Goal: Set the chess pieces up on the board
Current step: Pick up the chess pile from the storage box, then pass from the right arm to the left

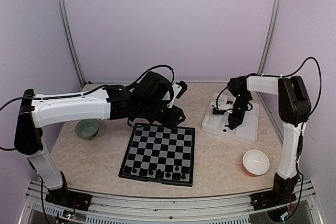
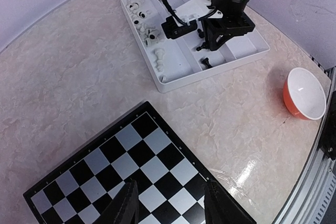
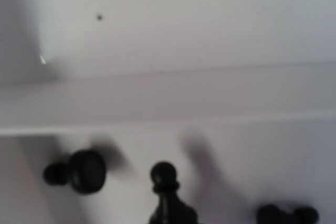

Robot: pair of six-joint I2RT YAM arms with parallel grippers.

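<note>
Our right gripper point(image 1: 230, 124) sits low in the white tray point(image 1: 248, 128), a black pawn point(image 3: 164, 182) close before its camera; we cannot tell whether it grips. Our left gripper point(image 2: 172, 205) hovers open over the far edge of the board point(image 1: 160, 148).

chess pieces point(image 1: 156, 172) on board point(image 1: 160, 148), tray point(image 1: 247, 128) to right.

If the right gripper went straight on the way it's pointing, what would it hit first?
Probably the black pawn right under the right gripper, inside the white tray. If it misses that, it would hit the tray floor. Depth is unclear.
</note>
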